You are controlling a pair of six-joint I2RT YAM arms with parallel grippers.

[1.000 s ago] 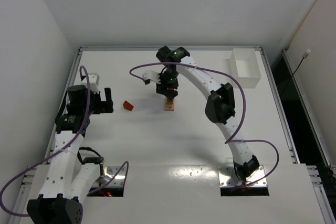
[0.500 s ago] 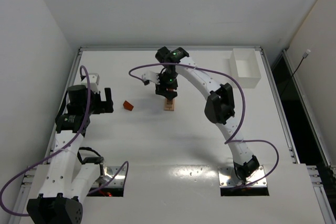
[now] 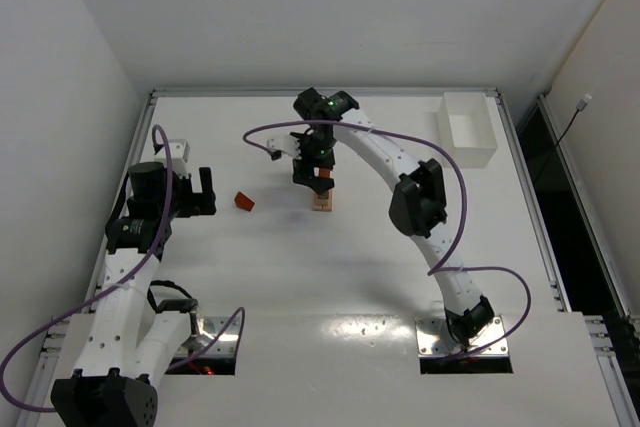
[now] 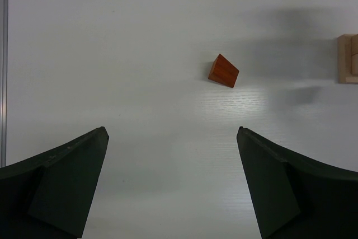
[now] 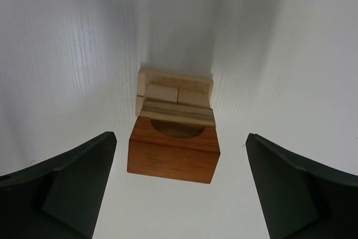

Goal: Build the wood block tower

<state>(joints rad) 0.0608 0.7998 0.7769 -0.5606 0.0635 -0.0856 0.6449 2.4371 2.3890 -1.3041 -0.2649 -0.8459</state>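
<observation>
The wood block tower point(image 3: 322, 199) stands at the table's middle back, pale tan blocks below. In the right wrist view a reddish-orange arch block point(image 5: 173, 149) tops the tower point(image 5: 174, 100). My right gripper point(image 5: 180, 138) is open above it, one finger on each side, not touching. A loose reddish-orange wedge block point(image 3: 244, 201) lies left of the tower; it also shows in the left wrist view point(image 4: 224, 71). My left gripper point(image 4: 172, 132) is open and empty, short of the wedge. The tower's edge point(image 4: 348, 59) shows at that view's right.
A white rectangular box point(image 3: 468, 127) stands at the back right corner. The table's raised rim point(image 3: 152, 117) runs along the left and back edges. A purple cable point(image 3: 262, 137) loops left of the right gripper.
My right gripper has opened above the arch block, which stays on the tower. The left arm has not moved.
</observation>
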